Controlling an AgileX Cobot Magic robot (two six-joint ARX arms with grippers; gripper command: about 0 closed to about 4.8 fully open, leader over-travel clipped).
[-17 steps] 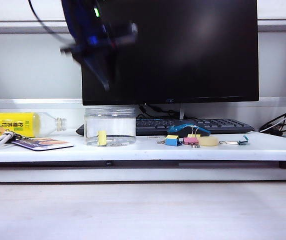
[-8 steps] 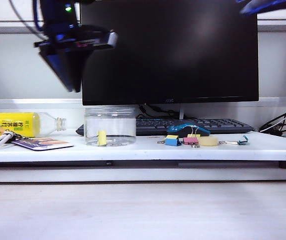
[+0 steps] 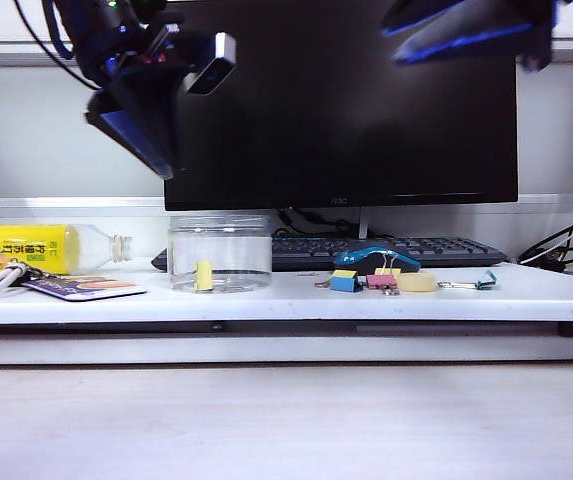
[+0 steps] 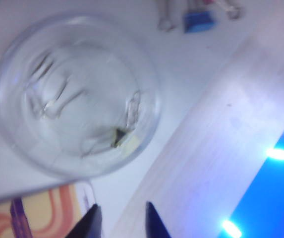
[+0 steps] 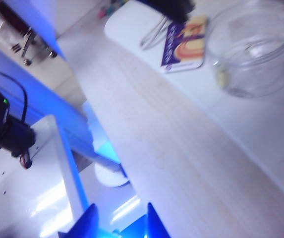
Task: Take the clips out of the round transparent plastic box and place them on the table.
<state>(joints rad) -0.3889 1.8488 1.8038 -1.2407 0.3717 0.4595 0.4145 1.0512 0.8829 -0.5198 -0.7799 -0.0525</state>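
at the far left of the long flat white table lies a clear plastic bottle with a yellow label, on its side, with a flat printed card just in front of it. above them, high over the board, the left gripper hangs with its dark fingers pointing down; in the left wrist view its two tips stand a little apart with nothing between them, and the camera looks nearly straight down into the open jar.

next comes the round transparent plastic box, upright on the board, in front of the black keyboard and the dark monitor. one small pale-yellow binder clip stands on its floor against the near wall; the wrist view shows the clip there too, along with faint wire shapes that could be handles or reflections.

right of the box, a cluster rests on the board: blue clip, pink clip, a pale-yellow clip behind them, a pale-yellow tape roll and a teal clip.

at the upper right, the right gripper is raised and blurred; its wrist view shows the fingers parted and empty.

judged from this, at least one yellow clip is left in the box, and the left gripper looks placed to go in for it.
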